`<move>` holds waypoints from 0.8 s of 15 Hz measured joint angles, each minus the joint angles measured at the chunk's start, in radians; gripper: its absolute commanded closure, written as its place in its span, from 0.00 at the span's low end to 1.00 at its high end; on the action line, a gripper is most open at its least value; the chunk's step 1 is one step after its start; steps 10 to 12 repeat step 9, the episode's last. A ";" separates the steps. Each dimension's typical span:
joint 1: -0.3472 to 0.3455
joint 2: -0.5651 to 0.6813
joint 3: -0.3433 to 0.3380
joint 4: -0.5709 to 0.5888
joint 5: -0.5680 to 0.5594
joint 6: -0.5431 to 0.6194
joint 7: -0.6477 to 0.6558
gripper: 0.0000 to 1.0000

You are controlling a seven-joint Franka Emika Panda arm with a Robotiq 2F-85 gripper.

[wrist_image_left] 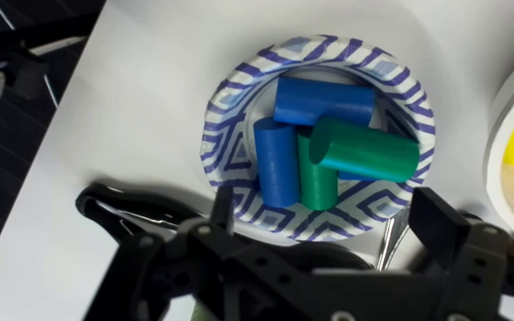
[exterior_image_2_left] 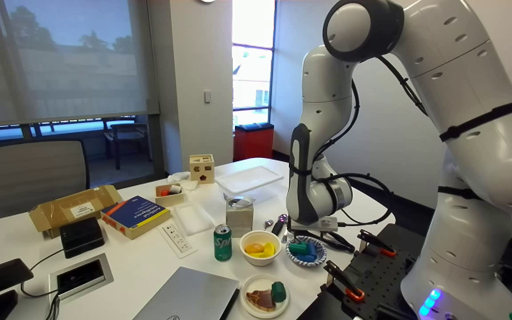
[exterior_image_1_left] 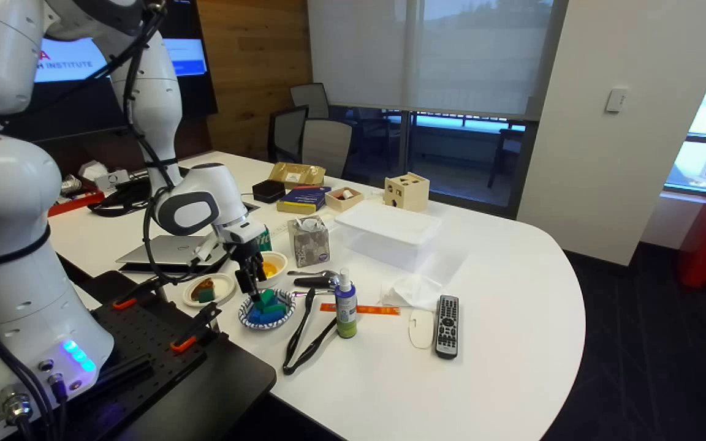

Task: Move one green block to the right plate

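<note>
A patterned bowl (wrist_image_left: 239, 89) holds two green blocks and several blue blocks; it shows in both exterior views (exterior_image_1_left: 242, 315) (exterior_image_2_left: 322, 258). The upper green block (wrist_image_left: 368, 149) lies tilted across the lower green block (wrist_image_left: 318, 189), partly covering it. Blue blocks (wrist_image_left: 277, 165) lie beside and under them. A white plate (exterior_image_2_left: 256, 312) carries a brown steak-shaped piece (exterior_image_2_left: 260, 300) and another green block (exterior_image_2_left: 278, 292); this plate is outside the wrist view. My gripper (wrist_image_left: 323, 198) is open and empty, above the bowl with its fingers pointing down; it also shows in an exterior view (exterior_image_1_left: 254, 288).
A bowl with yellow pieces (exterior_image_2_left: 260, 262) stands beside the patterned bowl. Black tongs (exterior_image_1_left: 298, 343), a spray bottle (exterior_image_1_left: 346, 306) and utensils (exterior_image_1_left: 316, 282) lie or stand near it. A soda can (exterior_image_2_left: 223, 243), tissue box (exterior_image_1_left: 310, 242) and laptop (exterior_image_2_left: 189, 293) are close by.
</note>
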 measured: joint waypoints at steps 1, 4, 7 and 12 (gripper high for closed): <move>0.003 -0.011 0.001 -0.003 0.000 0.000 -0.002 0.00; 0.043 -0.066 -0.021 -0.014 0.001 -0.007 -0.009 0.00; 0.147 -0.135 -0.112 -0.034 0.001 -0.055 -0.009 0.00; 0.229 -0.173 -0.194 -0.041 0.001 -0.100 -0.010 0.00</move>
